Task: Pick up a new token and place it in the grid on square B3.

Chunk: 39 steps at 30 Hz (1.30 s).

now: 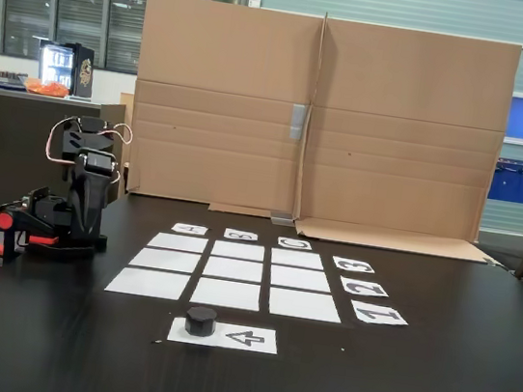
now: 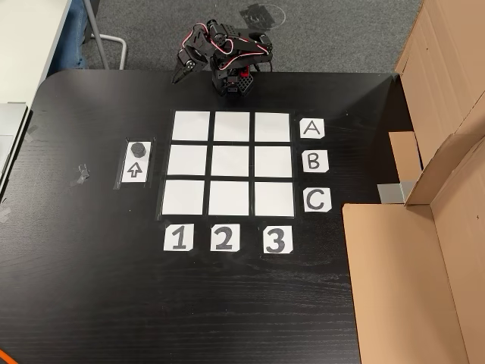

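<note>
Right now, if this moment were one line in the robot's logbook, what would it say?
arm: folded at table edge | gripper: away from token | token: on arrow sheet | grid: all cells bare | square B3: unfilled

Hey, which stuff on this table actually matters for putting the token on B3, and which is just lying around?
Part of the job:
the token, on the arrow sheet
the grid
square B3, bare
label B and label 3
the gripper, folded back at the table edge

Just lying about:
the cardboard screen
the other letter and number labels
a small scrap on the table
</note>
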{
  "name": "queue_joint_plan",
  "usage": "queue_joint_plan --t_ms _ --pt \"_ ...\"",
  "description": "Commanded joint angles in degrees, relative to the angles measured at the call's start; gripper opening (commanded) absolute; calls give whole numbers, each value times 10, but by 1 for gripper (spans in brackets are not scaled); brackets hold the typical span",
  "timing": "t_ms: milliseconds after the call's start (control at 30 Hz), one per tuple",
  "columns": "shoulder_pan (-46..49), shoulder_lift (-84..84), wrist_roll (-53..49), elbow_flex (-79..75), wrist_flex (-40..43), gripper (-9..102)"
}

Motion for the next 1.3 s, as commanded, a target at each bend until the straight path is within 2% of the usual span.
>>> queue_joint_plan --t_ms 0,300,533,867,967,1267 --pt "5 -2 -5 -30 -8 -1" --pt "-20 -25 6 -93 18 -1" --pt "-38 -242 33 -241 3 -1" --pt "-47 -439 75 -381 -35 -1" --pt "-31 -502 51 -407 -93 -1" --pt "-24 -655 54 -518 -122 -1"
